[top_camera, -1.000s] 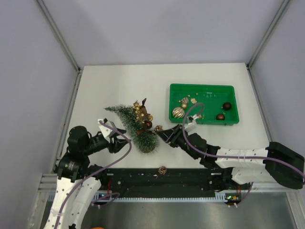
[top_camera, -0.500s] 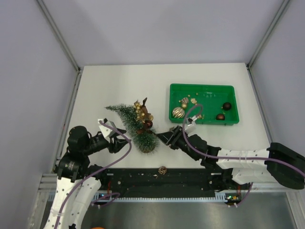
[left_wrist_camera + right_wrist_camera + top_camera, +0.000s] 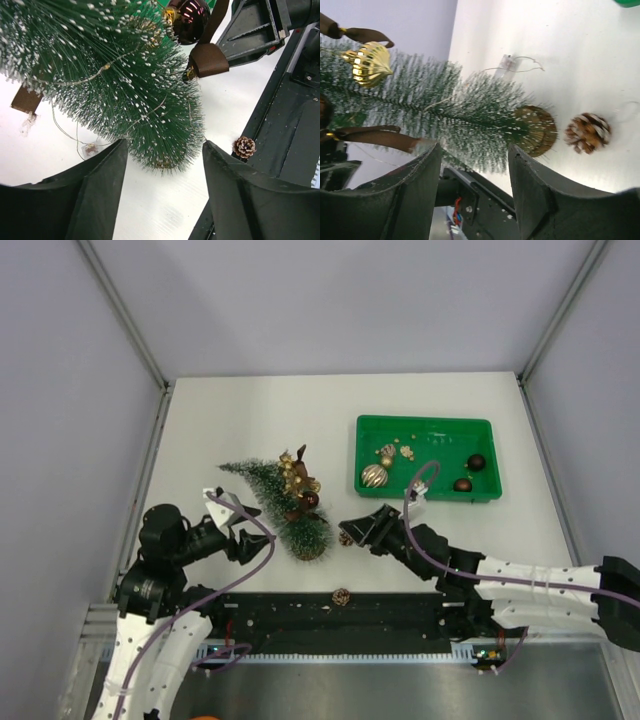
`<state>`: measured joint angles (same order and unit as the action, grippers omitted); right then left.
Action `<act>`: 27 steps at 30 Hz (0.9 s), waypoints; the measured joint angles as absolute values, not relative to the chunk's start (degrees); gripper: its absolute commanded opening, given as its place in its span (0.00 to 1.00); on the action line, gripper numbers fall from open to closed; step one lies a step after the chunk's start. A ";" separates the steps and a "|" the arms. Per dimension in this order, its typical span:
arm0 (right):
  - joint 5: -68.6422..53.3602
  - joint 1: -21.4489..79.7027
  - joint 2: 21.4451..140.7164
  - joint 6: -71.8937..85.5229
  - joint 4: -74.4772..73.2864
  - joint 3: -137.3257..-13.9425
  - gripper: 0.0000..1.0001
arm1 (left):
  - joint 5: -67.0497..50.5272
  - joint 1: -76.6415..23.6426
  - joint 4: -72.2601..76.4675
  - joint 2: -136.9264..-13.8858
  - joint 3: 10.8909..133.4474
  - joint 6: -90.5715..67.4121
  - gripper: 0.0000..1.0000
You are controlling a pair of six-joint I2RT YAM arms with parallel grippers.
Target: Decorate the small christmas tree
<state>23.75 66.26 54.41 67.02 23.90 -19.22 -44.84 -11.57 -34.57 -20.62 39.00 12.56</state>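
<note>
Lying tilted at the bench's (image 3: 250, 410) left-centre, the small christmas tree (image 3: 275, 498) is pointing its tip toward ten o'clock and its wooden base (image 3: 535, 131) toward five, and is already carrying baubles (image 3: 300, 480) and ribbon. The left pincer (image 3: 238, 528) at its eight o'clock and the right pincer (image 3: 475, 150) at its three are both standing apart, gripping nothing. I am judging the pine cone (image 3: 587, 131) just beside the base an unlikely next piece: the right pincer should be leaving it lying there and moving away to the green tray, the left drawing back from the tree.
</note>
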 measured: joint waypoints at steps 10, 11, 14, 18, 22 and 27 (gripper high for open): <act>27.68 66.28 46.52 61.47 7.84 -21.96 0.90 | -36.91 -11.60 -41.67 -20.03 45.69 12.14 0.77; 28.29 66.28 45.30 60.82 6.02 -22.70 0.91 | -35.79 -11.62 -42.59 -20.03 46.50 12.08 0.78; 30.28 66.26 42.52 58.67 -0.12 -25.69 0.99 | -32.93 -11.62 -45.67 -20.16 49.56 11.44 0.79; 32.38 65.67 40.99 55.40 -8.67 -31.27 0.99 | -27.46 -11.64 -49.19 -21.63 55.00 9.30 0.79; 31.44 59.77 41.60 50.92 -17.76 -38.96 0.99 | -20.16 -11.64 -51.77 -24.32 60.05 6.96 0.94; 27.11 48.93 45.67 44.93 -26.00 -48.10 0.99 | -12.05 -11.62 -53.39 -29.50 61.23 2.44 0.99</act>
<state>27.11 48.93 45.67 44.93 -26.00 -48.10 -12.05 -11.62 -53.39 -29.50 61.23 2.44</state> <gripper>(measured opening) 0.989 0.983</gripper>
